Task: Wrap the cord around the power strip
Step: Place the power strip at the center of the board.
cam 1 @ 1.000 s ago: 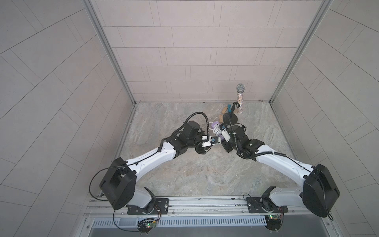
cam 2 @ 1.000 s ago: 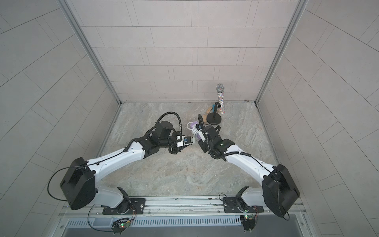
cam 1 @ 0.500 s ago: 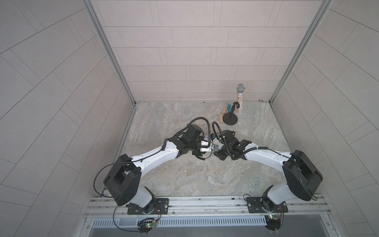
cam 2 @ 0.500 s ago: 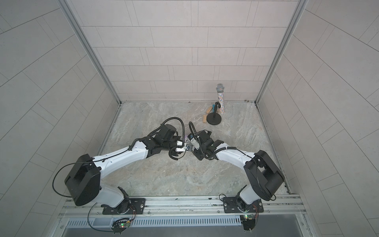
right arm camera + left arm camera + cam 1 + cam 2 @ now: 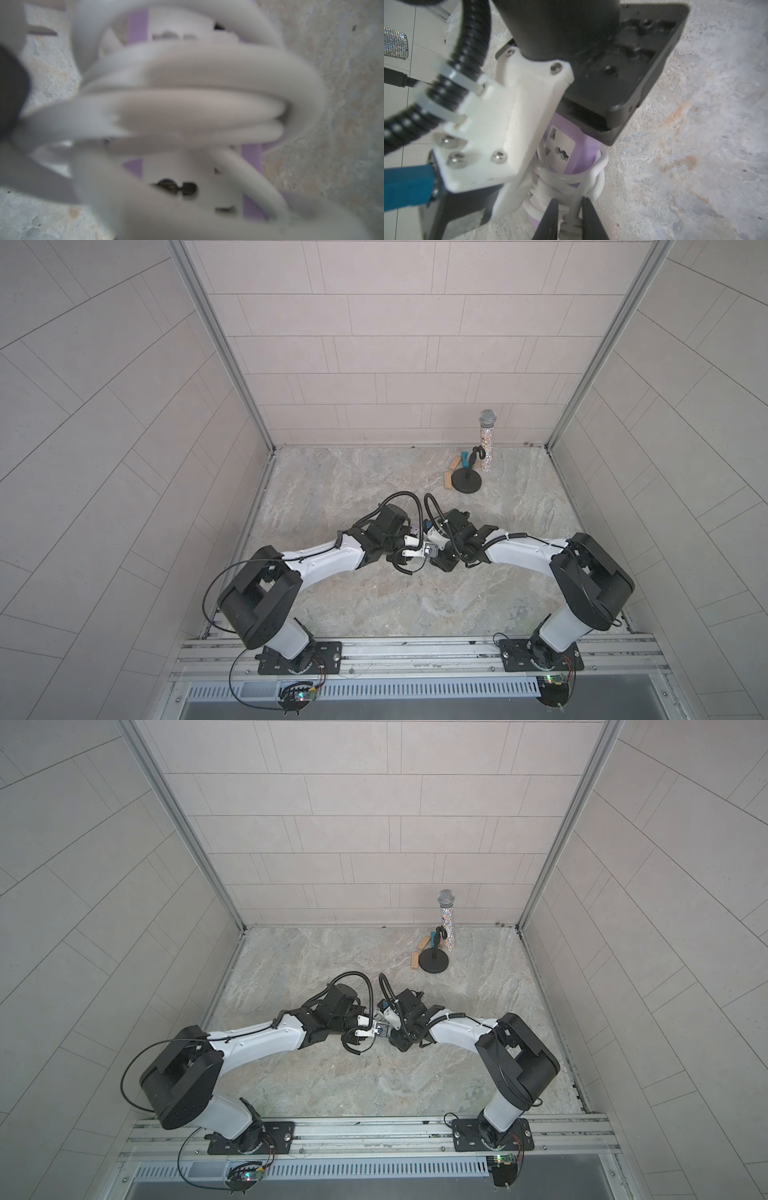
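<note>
The power strip (image 5: 584,149) is a lavender bar with white socket faces, held over the marble floor where both arms meet mid-table. The white cord (image 5: 560,179) lies in several turns around its middle, and these coils (image 5: 197,83) fill the blurred right wrist view over the purple strip (image 5: 251,166). My left gripper (image 5: 570,199) is shut on the cord's thicker ribbed end, close to the coils. The right gripper (image 5: 428,537) sits over the strip's far end and is shut on it, its fingers hidden. In both top views the arms hide nearly all of the strip.
A glittery microphone (image 5: 486,439) stands by the back wall at the right. In front of it are a black round stand (image 5: 466,482), two wooden blocks (image 5: 453,463) and a blue block (image 5: 464,457). Tiled walls close in three sides.
Both wrists, with the strip between them, have come towards the front of the table. The right arm's elbow has folded in. Both grips look unchanged.
</note>
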You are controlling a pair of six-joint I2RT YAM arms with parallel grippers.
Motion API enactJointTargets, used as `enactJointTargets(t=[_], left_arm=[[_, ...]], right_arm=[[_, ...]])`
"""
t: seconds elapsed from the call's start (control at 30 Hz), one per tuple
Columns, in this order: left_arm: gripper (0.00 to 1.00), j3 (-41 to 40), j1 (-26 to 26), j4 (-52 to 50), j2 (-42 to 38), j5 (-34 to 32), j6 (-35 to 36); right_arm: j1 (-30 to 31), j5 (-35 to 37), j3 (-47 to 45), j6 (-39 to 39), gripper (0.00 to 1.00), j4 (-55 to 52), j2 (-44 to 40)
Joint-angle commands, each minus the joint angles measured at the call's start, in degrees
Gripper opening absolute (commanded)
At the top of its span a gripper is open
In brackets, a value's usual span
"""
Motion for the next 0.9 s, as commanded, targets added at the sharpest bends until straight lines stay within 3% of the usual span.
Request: enactJointTargets(t=[0.0, 0.13, 0.57, 0.87], left_arm=[[0.0, -0.07, 2.13, 11.96, 2.67, -2.33, 0.05], [0.01, -0.36, 2.49, 15.22, 5.11, -2.43, -1.87], [0.24, -4.72, 2.61, 17.06, 3.39, -8.43, -10.17], [0.43, -8.98, 2.65, 14.98, -1.03, -12.08, -19.2]], right_arm=[[3.3, -8.34, -0.13, -1.54, 0.0, 1.83, 0.66], [3.24, -8.48, 0.42, -1.07, 0.0, 1.71, 2.04], [3.41, -4.78, 2.68, -1.39, 0.0, -1.75, 4.87], [4.2, -0.14, 4.92, 0.82, 0.15, -4.48, 6.73]])
